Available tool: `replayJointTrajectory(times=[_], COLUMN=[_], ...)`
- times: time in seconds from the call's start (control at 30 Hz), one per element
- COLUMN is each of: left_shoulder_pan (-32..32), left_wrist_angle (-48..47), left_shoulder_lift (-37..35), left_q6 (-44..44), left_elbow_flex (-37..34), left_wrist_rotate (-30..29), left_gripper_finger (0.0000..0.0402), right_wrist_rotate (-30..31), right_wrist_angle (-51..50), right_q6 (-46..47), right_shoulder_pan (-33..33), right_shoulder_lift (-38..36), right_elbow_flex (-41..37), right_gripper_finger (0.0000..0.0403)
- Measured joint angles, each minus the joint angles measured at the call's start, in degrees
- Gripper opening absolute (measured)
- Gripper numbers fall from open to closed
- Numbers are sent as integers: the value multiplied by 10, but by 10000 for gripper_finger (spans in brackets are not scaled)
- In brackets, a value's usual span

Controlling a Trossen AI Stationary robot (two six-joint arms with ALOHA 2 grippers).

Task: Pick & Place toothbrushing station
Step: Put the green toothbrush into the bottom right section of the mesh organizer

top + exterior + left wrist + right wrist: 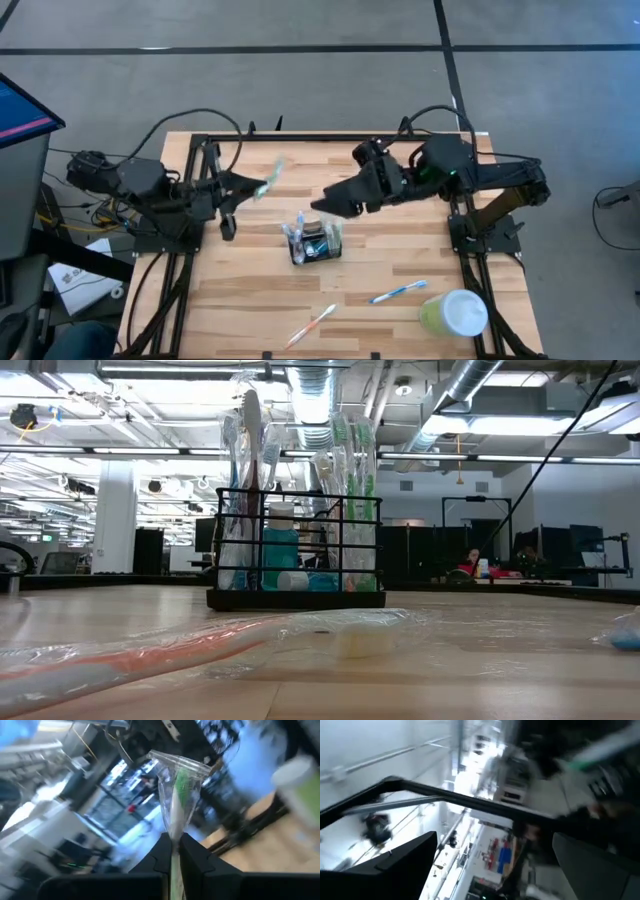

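Observation:
The toothbrushing station (316, 242), a small black wire holder, stands on its base mid-table. In the low view the station (296, 596) has several wrapped toothbrushes upright in it. My left gripper (257, 188) is raised left of the station and shut on a green toothbrush in a clear wrapper (271, 176). My right gripper (324, 205) hovers open just beyond the station, above it. In the right wrist view its fingers (400, 865) stand wide apart with nothing between them. My left gripper (174, 844) pinches the wrapped green toothbrush by its handle (174, 834) between the two fingers. The brush runs along the fingers and sticks out past their tips, with the wrapper's flared end (181, 775) beyond. It is lifted clear of the table.
A blue wrapped toothbrush (398, 292) and a red one (312, 325) lie flat near the table's front edge. The red one (150, 650) fills the foreground of the low view. A pale green cup with a white lid (456, 313) stands at the front right corner.

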Motion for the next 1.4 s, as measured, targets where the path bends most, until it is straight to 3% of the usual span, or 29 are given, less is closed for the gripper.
replayJointTrajectory(times=[0.2, 0.47, 0.87, 0.97, 1.17, 1.4], left_shoulder_pan=[-44, -101, -108, -104, -98, -98], left_wrist_angle=[-1, 27, 94, 105, 115, 116], left_shoulder_lift=[81, 160, 176, 176, 184, 184], left_q6=[203, 421, 428, 428, 427, 424], left_elbow_flex=[45, 51, 51, 51, 51, 51], left_wrist_rotate=[-86, -171, -155, -125, -118, -172], left_gripper_finger=[5, 5, 5, 5, 6, 6], right_wrist_rotate=[2, -24, -36, -28, -45, -56], right_wrist_angle=[-214, -280, -248, -215, -190, -151], right_q6=[91, 73, -11, -19, -13, -23], right_shoulder_pan=[-6, -52, -85, -85, -85, -85], right_shoulder_lift=[1, 0, 1, 18, 50, 63], right_elbow_flex=[-1, -1, -1, 1, -1, 0], right_gripper_finger=[380, 397, 377, 377, 373, 354])
